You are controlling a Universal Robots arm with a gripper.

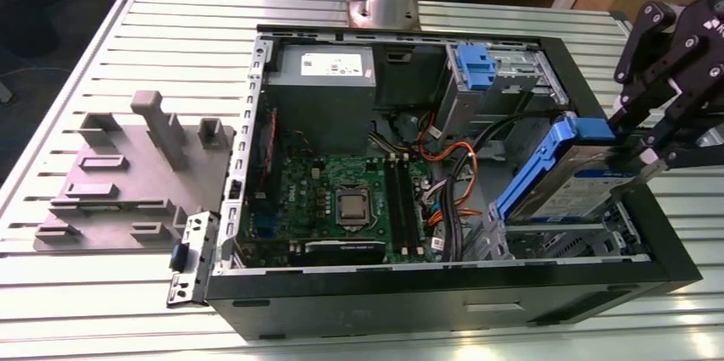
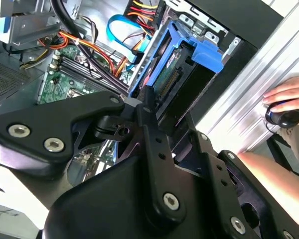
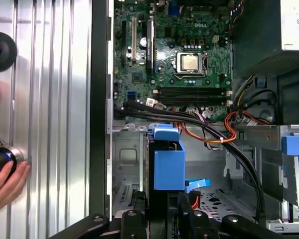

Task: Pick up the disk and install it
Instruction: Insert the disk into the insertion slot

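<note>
Your end effector (image 1: 633,153) was clenched on the disk (image 1: 582,183), which hung tilted, blue rails showing, over the bay at the PC case's (image 1: 453,297) corner on the exterior view's right. Past it lay the motherboard (image 1: 339,191), then the power-supply box (image 1: 322,86), w/ the arm's base (image 1: 382,5) farthest back on the desk (image 1: 114,310).

An open black computer case (image 1: 453,293) is laid on its side on a slatted aluminium table (image 1: 102,310). Inside it, a green motherboard (image 1: 339,183) is seen, with a grey power-supply box (image 1: 322,81) near the far wall and orange cables (image 1: 449,155) beside the board. A grey moulded fixture (image 1: 125,183) is set on the table at the exterior view's left.
</note>
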